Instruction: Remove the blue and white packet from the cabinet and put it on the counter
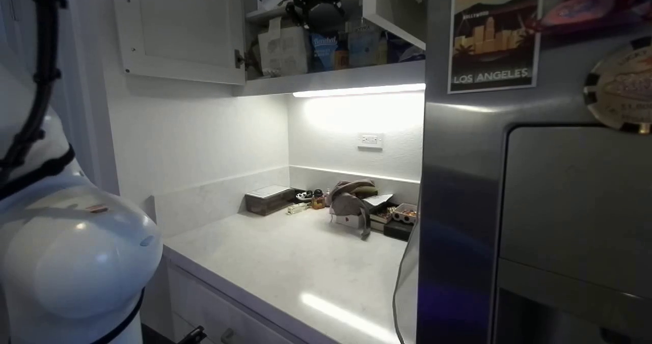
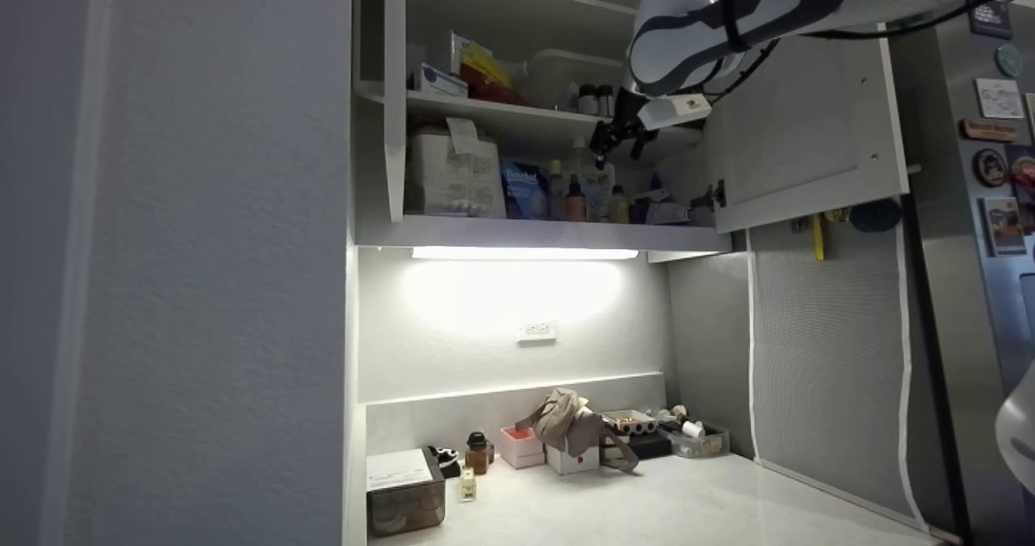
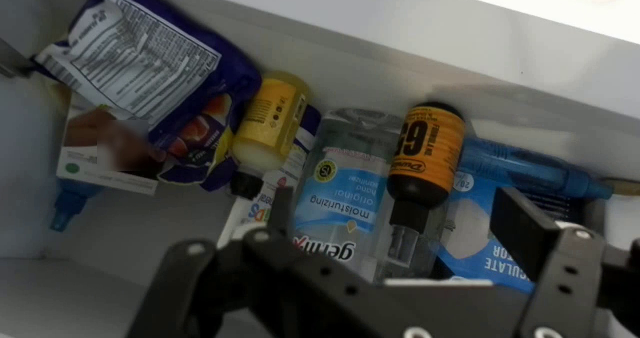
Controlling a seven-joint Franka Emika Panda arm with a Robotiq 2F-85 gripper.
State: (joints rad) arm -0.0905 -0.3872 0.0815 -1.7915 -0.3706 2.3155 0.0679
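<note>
The blue and white packet (image 3: 155,72), a crumpled dark blue pouch with a white printed panel, lies at the upper left of the wrist view. It also shows at the right end of the lower shelf in an exterior view (image 2: 668,211). The white cabinet (image 2: 558,231) stands with its doors open, also in an exterior view (image 1: 331,80). My gripper (image 3: 400,215) is open and empty, its fingers spread before the bottles, to the packet's right in the wrist view. In both exterior views the gripper (image 1: 324,19) (image 2: 618,158) hangs near the upper shelf's edge. The white counter (image 1: 275,267) (image 2: 671,505) lies below.
A hand sanitizer bottle (image 3: 340,188), an orange-labelled bottle (image 3: 427,152) and a yellow bottle (image 3: 272,122) stand beside the packet. Open doors (image 1: 188,33) (image 2: 808,125) flank the cabinet. A steel fridge (image 1: 463,181) stands alongside. A cap (image 2: 566,425) and boxes lie at the counter's back.
</note>
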